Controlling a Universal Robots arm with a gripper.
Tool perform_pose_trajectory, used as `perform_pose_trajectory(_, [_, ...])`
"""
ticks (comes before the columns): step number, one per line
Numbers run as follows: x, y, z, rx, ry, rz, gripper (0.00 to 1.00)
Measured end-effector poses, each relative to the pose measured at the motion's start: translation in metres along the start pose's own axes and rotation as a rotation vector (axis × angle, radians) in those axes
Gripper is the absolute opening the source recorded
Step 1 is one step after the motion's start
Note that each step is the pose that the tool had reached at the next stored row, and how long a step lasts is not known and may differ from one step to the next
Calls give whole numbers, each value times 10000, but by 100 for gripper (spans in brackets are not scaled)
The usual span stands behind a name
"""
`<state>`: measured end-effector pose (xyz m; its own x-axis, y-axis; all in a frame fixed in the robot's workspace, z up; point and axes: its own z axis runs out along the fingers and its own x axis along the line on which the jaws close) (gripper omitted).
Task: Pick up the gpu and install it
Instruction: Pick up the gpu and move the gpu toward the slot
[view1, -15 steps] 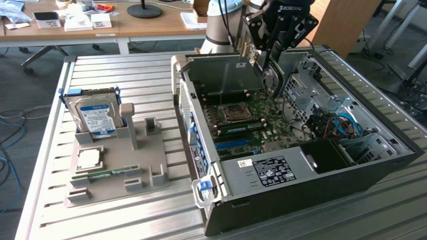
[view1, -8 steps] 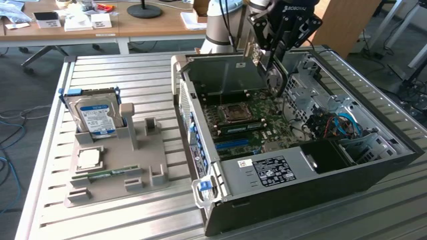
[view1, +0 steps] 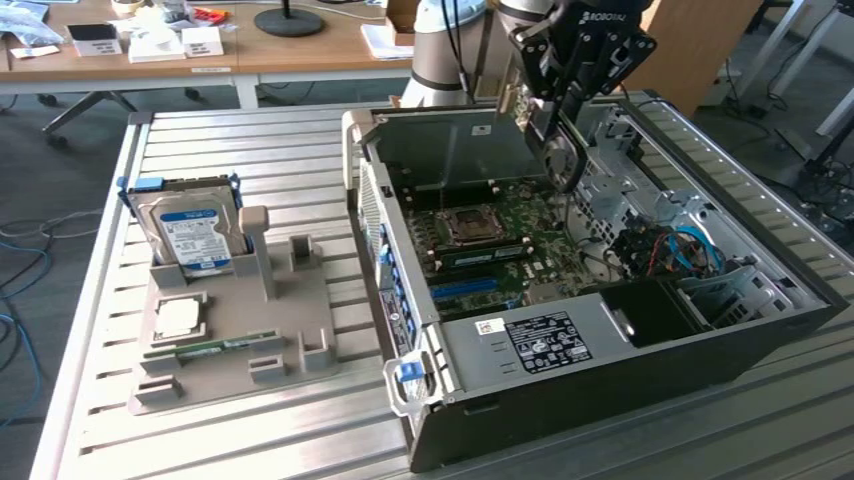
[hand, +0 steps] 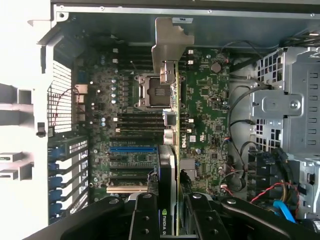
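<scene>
Above open case (view1: 601, 400) | gripper (hand: 170, 212) grips gpu (hand: 168, 165), NVIDIA label | motherboard (hand: 210, 100): DELL

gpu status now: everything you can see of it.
The gpu is a thin green circuit card, edge-on in the wrist view, with a silver metal bracket at its far end and a black block bearing an NVIDIA label on one face. The gripper is shut on it, holding it over the motherboard inside the open case; it looks not yet seated.

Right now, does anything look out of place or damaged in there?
Nothing stands out. The gripper holds the gpu edge-on above the motherboard, not yet seated; the hard drive stands upright in its tray.
</scene>
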<state>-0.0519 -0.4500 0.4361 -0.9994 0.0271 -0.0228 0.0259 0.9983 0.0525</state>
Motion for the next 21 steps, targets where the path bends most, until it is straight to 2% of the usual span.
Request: perform_pose_trajectory(21, [-274, 7, 6, 1, 0, 0, 27])
